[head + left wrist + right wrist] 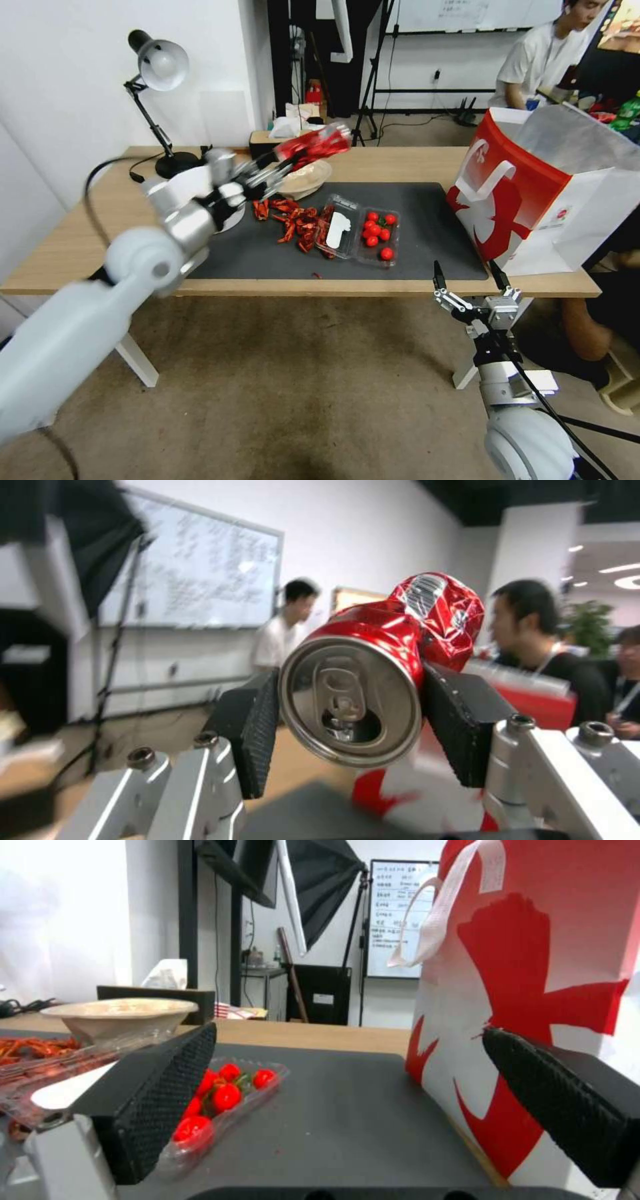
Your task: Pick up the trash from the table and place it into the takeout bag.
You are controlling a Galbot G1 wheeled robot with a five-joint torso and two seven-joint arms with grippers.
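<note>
Head view: left tool (293, 162) outstretched, clamped on crushed red can (315, 145); right tool (467, 273) apart.

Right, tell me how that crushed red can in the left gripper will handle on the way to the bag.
The crushed red can is probably light: it looks emptied and dented. Its glossy metal may slip, though the left gripper pinches it between ribbed pads. The crumpled end looks uneven, so it may twist in the grip and, dropped into the takeout bag, should tumble rather than roll.

desk lamp (159, 87) – far left corner | tomato clamshell (360, 230) – mid, toward near edge | red crayfish shells (293, 220) – just left of clamshell | tissue box (267, 139) – far edge
</note>
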